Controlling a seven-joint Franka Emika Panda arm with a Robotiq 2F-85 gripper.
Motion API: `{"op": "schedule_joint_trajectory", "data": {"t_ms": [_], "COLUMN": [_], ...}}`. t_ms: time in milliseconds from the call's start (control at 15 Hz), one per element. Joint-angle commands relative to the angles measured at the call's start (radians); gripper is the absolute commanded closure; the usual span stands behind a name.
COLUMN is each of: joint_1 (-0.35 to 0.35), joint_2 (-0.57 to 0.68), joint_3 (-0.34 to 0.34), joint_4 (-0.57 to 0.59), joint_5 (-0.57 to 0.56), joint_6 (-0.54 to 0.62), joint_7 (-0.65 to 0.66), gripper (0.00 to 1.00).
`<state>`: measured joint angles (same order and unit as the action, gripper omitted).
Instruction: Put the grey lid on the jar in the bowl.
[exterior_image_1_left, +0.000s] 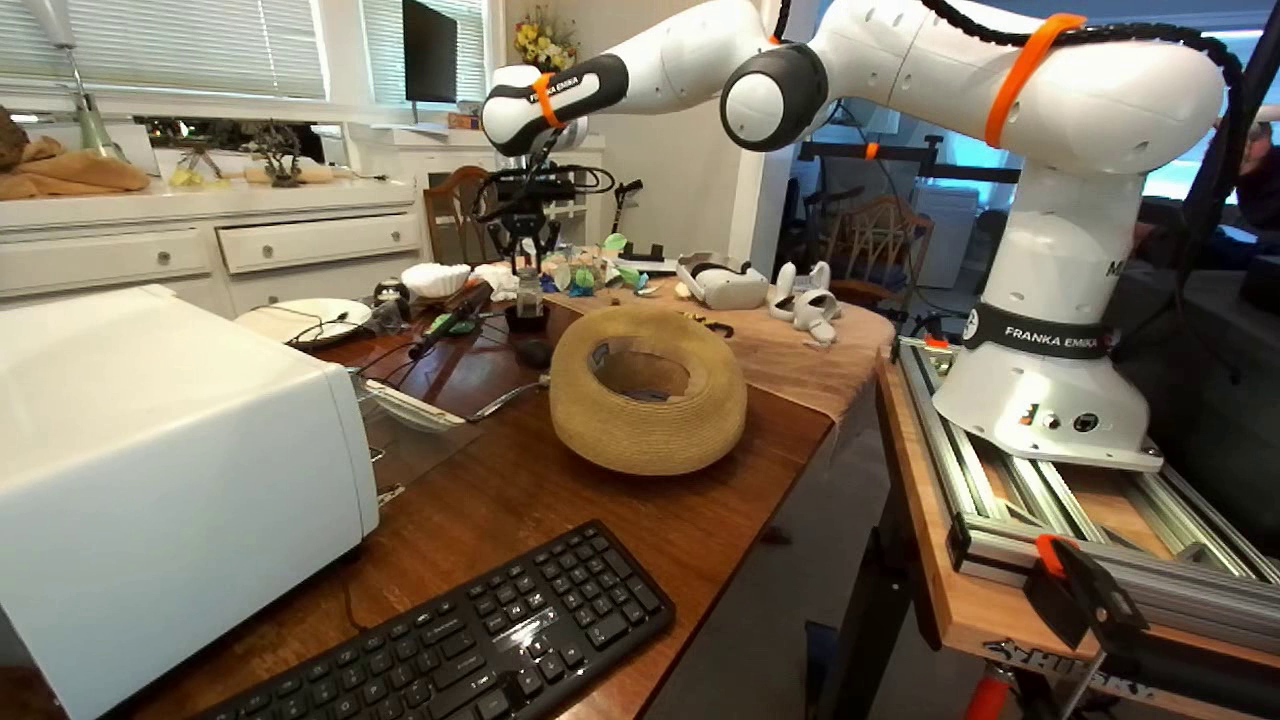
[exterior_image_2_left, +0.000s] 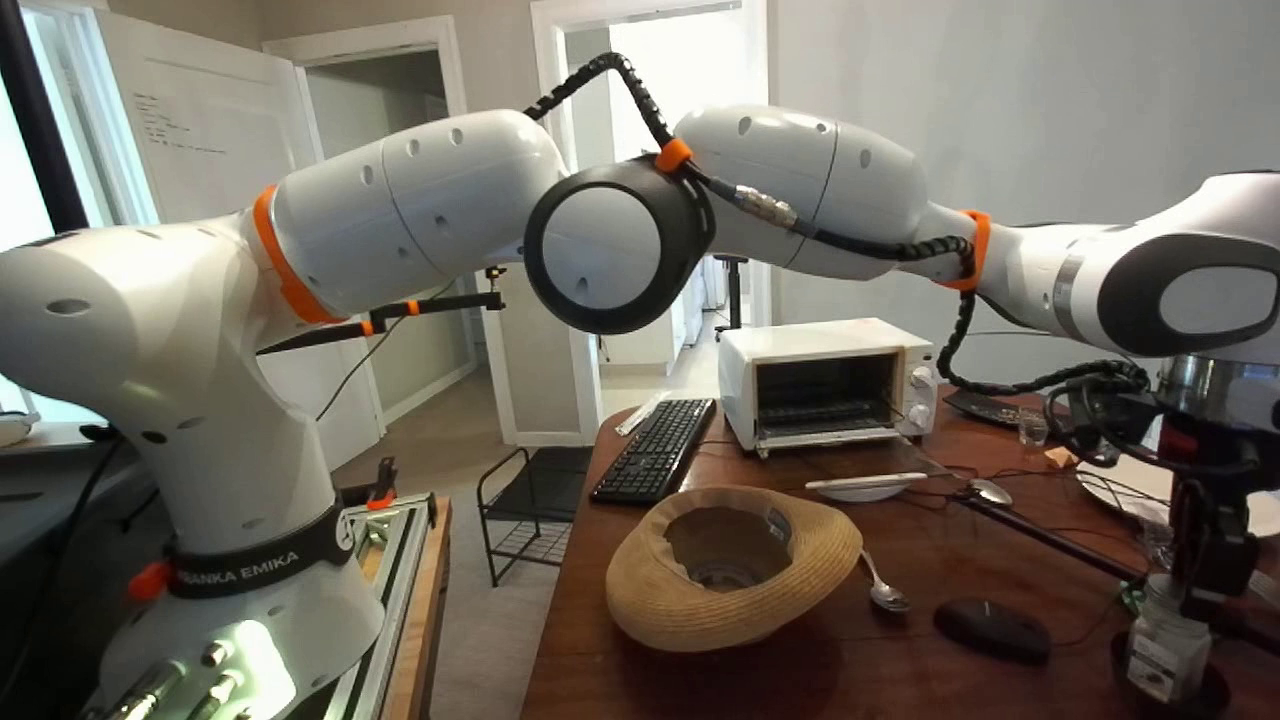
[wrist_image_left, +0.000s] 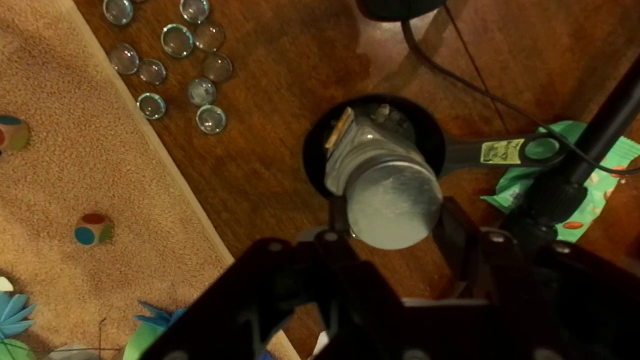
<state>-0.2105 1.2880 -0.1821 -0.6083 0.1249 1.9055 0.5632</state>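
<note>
Grey round metal lid was over the mouth of a clear glass jar, seating unclear, jar stood in round black bowl on brown wooden table, black pincer was partly closed, gripping the lid's sides

In the wrist view, one lid is in the gripper, one jar and one bowl below it, two blocks and at least ten glass beads aside.
</note>
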Motion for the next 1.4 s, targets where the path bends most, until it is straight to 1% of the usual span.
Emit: {"op": "schedule_joint_trajectory", "data": {"t_ms": [0, 600, 800, 933, 1333], "joint_1": [-0.009, -0.017, -0.017, -0.018, -0.018], "joint_2": [0.051, 0.053, 0.042, 0.029, 0.017], "joint_3": [0.011, 0.022, 0.023, 0.028, 0.030], "joint_4": [0.065, 0.047, 0.036, 0.022, 0.004], "joint_5": [0.006, 0.021, 0.025, 0.030, 0.026], "joint_6": [0.019, 0.052, 0.053, 0.034, 0.040], "joint_7": [-0.009, -0.002, 0.002, -0.001, 0.009], "gripper": [0.78, 0.78, 0.78, 0.78, 0.78]}}
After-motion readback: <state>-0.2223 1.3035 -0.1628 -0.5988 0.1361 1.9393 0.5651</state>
